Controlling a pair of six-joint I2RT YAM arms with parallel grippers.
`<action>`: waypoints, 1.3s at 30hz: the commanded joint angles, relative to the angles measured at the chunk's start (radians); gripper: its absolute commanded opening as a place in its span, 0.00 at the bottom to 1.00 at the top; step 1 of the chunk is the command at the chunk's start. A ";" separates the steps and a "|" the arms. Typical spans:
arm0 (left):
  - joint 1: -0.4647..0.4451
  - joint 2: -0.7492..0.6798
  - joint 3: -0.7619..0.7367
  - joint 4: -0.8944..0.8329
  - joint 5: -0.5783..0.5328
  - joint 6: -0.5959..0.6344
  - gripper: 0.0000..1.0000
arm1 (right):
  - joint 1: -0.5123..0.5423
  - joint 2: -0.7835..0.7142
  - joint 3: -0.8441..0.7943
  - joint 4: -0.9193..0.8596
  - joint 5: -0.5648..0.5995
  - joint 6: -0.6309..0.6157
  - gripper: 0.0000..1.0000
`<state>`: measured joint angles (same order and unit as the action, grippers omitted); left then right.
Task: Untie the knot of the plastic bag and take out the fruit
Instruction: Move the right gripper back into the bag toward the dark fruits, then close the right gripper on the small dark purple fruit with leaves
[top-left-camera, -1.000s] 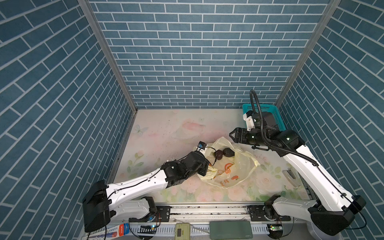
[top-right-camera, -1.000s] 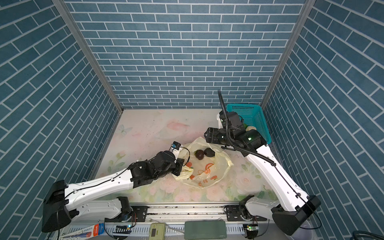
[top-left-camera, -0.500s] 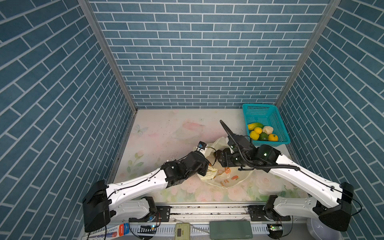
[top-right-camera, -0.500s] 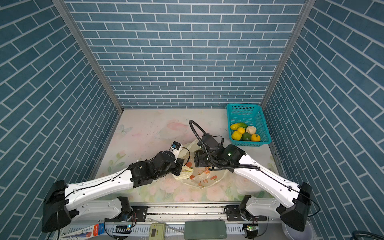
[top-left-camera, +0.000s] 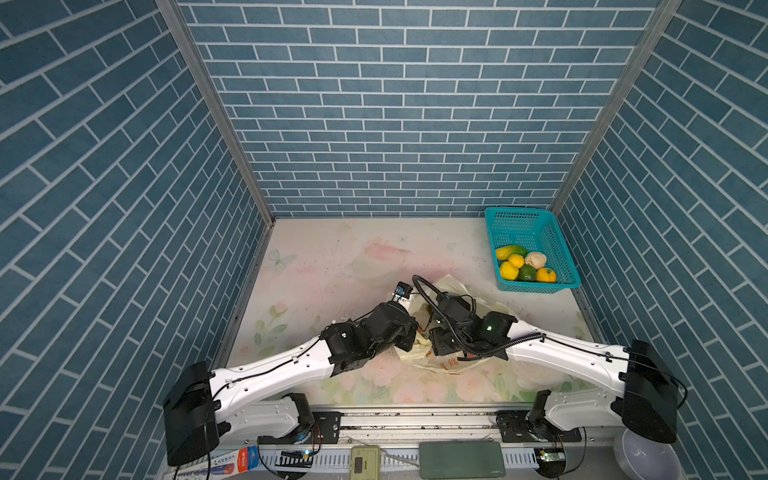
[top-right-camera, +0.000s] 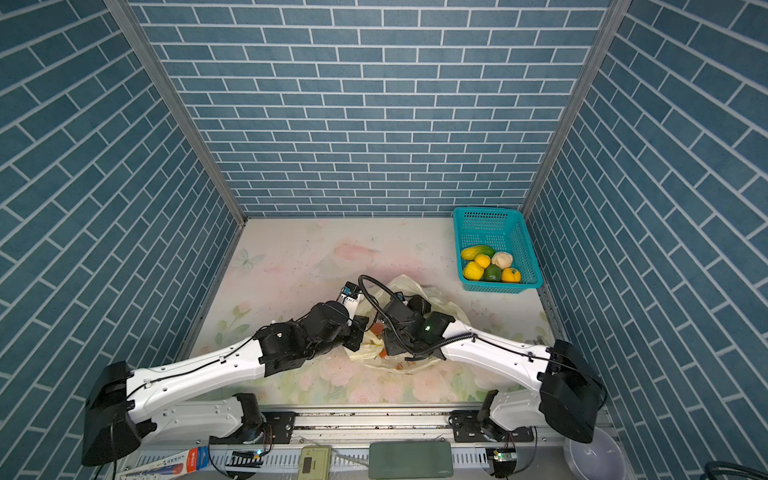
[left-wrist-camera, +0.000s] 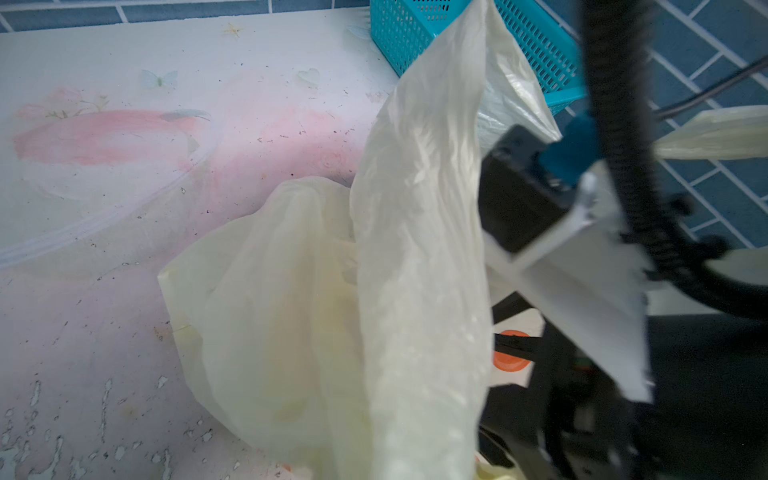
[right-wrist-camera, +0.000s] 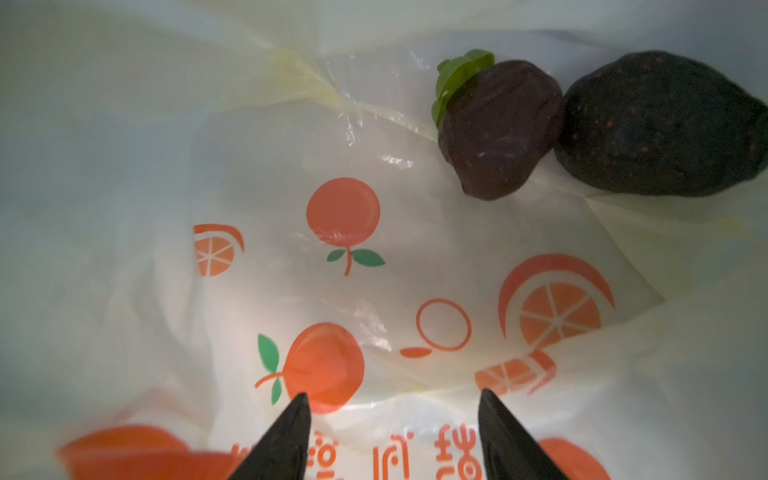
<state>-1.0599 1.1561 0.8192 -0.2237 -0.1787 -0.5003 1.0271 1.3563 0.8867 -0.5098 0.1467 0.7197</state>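
While the left pincer (top-left-camera: 409, 334) sits clamped tight at the 9 o'clock edge of the plastic bag (left-wrist-camera: 415, 249), I see a strip of that film running out of it, so I read it as gripping the bag. The bag lies crumpled just off the centre of the table (top-left-camera: 332, 257), toward 4 o'clock, with its mouth open. My right pincer (right-wrist-camera: 392, 399) is inside the bag, its two black tips well apart with nothing between them, over the printed oranges. Ahead of the tips lie two dark fruits (right-wrist-camera: 498, 129), touching each other. At the table's 2 o'clock corner stands the teal basket (top-left-camera: 540, 286), holding lemons (top-left-camera: 508, 270), a long yellow-green piece, a green one and a cream-white one.
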 joint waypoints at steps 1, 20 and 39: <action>0.000 -0.033 -0.021 0.036 0.005 0.009 0.00 | -0.059 0.052 -0.040 0.176 0.003 -0.023 0.61; -0.032 -0.002 -0.041 -0.010 0.083 0.098 0.00 | -0.221 0.207 -0.011 0.393 0.078 0.049 0.72; -0.033 0.000 -0.042 0.012 0.097 0.097 0.00 | -0.216 0.351 0.014 0.468 0.132 0.149 0.79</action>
<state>-1.0863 1.1725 0.7868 -0.2188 -0.0956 -0.4145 0.8127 1.6859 0.8639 -0.0631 0.2359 0.8158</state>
